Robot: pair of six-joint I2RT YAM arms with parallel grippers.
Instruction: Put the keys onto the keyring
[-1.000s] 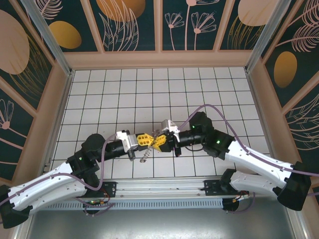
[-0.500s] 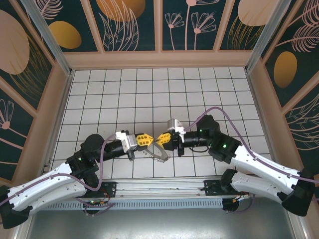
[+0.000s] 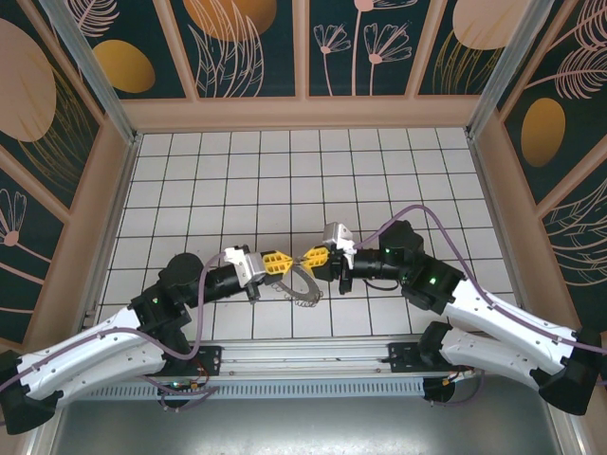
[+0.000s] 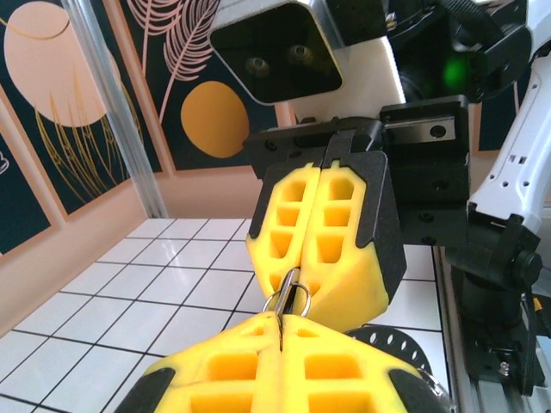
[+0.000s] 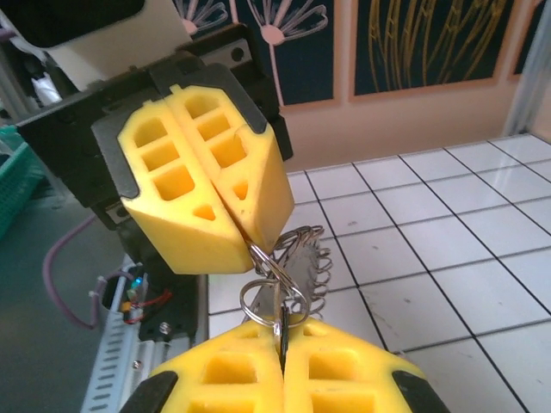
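Note:
Over the near middle of the tiled floor, my left gripper (image 3: 287,264) and right gripper (image 3: 305,258) meet tip to tip, both shut. The keyring (image 3: 303,287), a grey metal hoop fringed with small loops, hangs just below them. In the left wrist view my left gripper (image 4: 281,320) pinches a wire loop of the keyring (image 4: 387,340). In the right wrist view my right gripper (image 5: 280,325) is clamped on the keys (image 5: 281,317), a thin dark piece seen edge-on that passes through a small loop of the keyring (image 5: 314,258). The key's tail is hidden.
A metal rail (image 3: 303,355) runs along the near edge just in front of the grippers. Decorated wall panels (image 3: 303,47) close in the tiled floor (image 3: 285,180) on three sides. Purple cables (image 3: 408,204) arc over both arms.
The right gripper has drawn back to the right, so the fingertips no longer overlap. The keyring has swung from a thin hanging strip to a hoop spread below the tips.

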